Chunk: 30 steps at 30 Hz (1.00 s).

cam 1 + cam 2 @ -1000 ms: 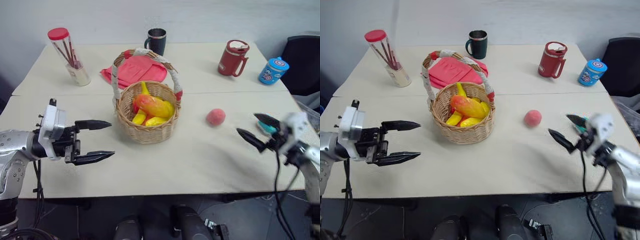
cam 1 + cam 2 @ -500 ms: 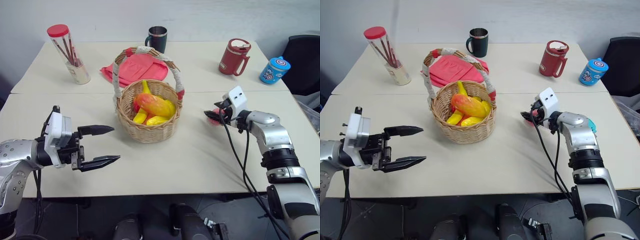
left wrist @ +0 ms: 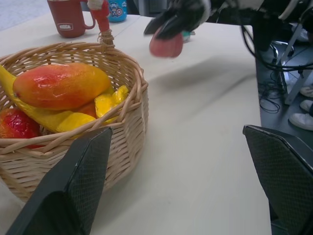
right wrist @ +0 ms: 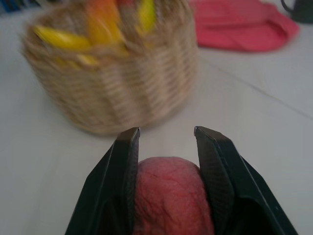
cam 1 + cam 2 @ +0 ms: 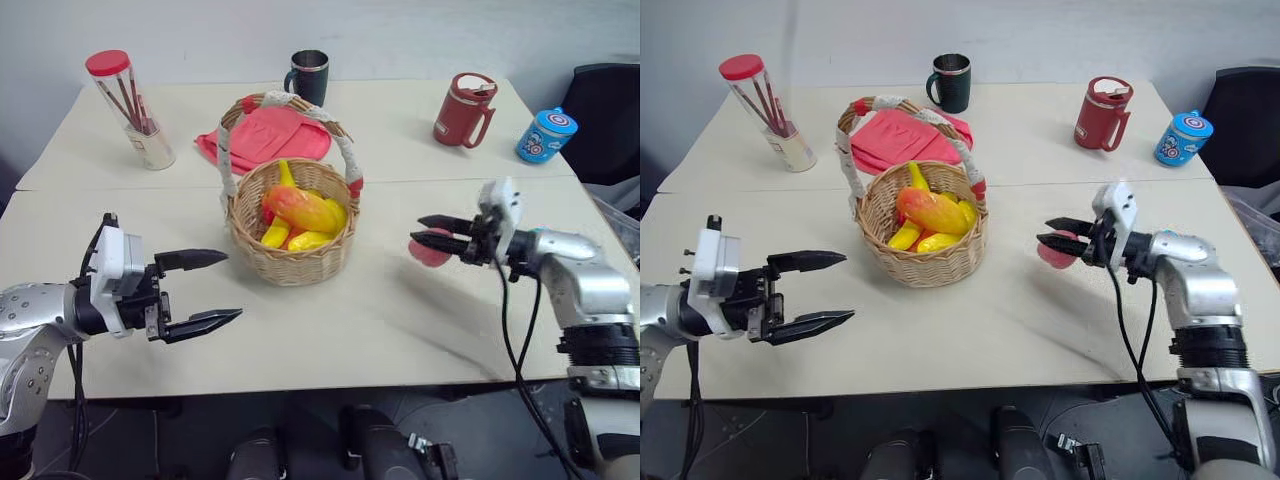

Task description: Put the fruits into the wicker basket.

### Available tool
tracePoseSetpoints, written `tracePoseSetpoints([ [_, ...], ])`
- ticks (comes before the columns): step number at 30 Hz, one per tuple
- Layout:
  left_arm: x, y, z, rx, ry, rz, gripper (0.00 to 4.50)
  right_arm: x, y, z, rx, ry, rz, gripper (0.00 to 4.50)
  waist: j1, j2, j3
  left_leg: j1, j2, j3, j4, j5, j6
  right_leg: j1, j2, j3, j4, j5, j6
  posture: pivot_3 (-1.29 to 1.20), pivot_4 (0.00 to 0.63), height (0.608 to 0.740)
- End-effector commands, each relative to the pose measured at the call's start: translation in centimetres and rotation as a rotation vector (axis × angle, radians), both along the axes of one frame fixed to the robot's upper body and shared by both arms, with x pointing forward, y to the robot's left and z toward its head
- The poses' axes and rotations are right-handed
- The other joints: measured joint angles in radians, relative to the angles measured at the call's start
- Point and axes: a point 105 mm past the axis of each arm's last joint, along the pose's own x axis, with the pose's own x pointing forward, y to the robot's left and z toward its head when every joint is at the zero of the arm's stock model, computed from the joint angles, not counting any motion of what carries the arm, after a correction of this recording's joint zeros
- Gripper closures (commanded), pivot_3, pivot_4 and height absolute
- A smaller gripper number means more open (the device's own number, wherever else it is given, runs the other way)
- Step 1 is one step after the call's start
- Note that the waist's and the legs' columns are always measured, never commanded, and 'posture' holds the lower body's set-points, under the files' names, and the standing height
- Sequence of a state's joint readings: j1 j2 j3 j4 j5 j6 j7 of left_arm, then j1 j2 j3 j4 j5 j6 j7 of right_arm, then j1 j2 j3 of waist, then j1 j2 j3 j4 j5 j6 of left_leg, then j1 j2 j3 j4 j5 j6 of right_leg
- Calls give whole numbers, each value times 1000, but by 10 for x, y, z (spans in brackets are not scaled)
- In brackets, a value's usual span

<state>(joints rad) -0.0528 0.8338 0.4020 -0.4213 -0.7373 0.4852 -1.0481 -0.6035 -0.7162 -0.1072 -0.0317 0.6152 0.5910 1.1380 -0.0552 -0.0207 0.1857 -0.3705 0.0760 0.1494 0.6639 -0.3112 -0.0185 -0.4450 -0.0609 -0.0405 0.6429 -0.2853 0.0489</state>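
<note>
Now we hold the peach (image 5: 430,248) in the right claw (image 5: 436,233), pinched between its two black fingers (image 4: 124,169) and lifted off the bench (image 5: 400,320), at right of centre in the head views. The wicker basket (image 5: 290,235) stands at centre-left of the frame, with the mango (image 5: 300,208) and banana (image 5: 283,228) already inside. The left claw (image 5: 200,289) hangs open and empty at lower left, near the basket's front wall but apart from it.

Step in hand, as we judge it: carry the peach across to the basket. We should keep it above the rim, pass in front of or behind the arched handle (image 5: 285,105) rather than under its crown, and release low over the gap beside the mango so it cannot bounce out. The grip looks shallow, so we should move smoothly.

Writing: the red mug (image 3: 70,22) bears a small white label, too blurred to read. The blue tin (image 5: 545,138) shows a star-in-rings shield design; no text legible.
</note>
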Motion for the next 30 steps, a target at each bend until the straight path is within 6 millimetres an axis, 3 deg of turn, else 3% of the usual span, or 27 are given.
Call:
tracePoseSetpoints([
  [1,-1,7,17,-79,-67,58,0,-36,47,26,108,56,207,3102,-1,-2,-1,0,1,0,0,0,0,0,1,0,0,0,0,0,150,740],
  [4,1,17,16,-96,-68,132,0,-39,86,31,179,43,268,3102,-4,-5,-3,1,2,-1,0,-1,0,1,1,-1,1,0,-2,0,150,740],
  [8,-3,22,11,-105,-59,183,0,-4,132,50,264,-97,88,3102,-3,-4,-3,0,1,0,0,0,-1,-1,0,-1,2,0,-3,0,150,740],
  [10,-5,22,10,-106,-56,194,0,7,144,56,295,-159,33,3102,-3,-5,-3,-1,0,0,0,0,-1,-2,0,-1,2,0,-3,0,150,740],
  [13,-6,21,9,-112,-57,208,0,14,162,50,290,-224,33,3102,5,-7,-4,-2,0,-1,0,0,-1,-1,-1,-3,0,0,-3,0,150,740],
  [17,-6,21,10,-116,-61,217,0,13,174,35,246,-234,104,1861,-1,-7,-4,-4,-2,-1,1,-1,1,-1,-3,-3,-2,0,-3,0,150,740],
  [20,-4,22,12,-117,-64,219,0,11,171,33,241,-264,157,936,-1,-7,-4,-4,-1,-1,1,-1,1,-1,-2,-4,-1,0,-3,0,150,740],
  [23,-1,22,14,-117,-73,216,0,5,154,36,275,-314,230,11,-1,-6,-4,-3,0,-2,0,-1,0,-1,-1,-4,-2,0,-3,0,150,740],
  [26,-2,20,13,-116,-77,207,0,-3,128,31,270,-297,274,11,2,-7,-4,-3,0,-2,0,-1,0,-1,-1,-5,-1,0,-3,0,150,740],
  [30,-6,20,14,-117,-79,210,0,-18,77,20,216,-136,320,11,11,-6,-4,-4,0,-2,0,-2,2,0,-2,-5,-4,0,-3,0,150,740],
])
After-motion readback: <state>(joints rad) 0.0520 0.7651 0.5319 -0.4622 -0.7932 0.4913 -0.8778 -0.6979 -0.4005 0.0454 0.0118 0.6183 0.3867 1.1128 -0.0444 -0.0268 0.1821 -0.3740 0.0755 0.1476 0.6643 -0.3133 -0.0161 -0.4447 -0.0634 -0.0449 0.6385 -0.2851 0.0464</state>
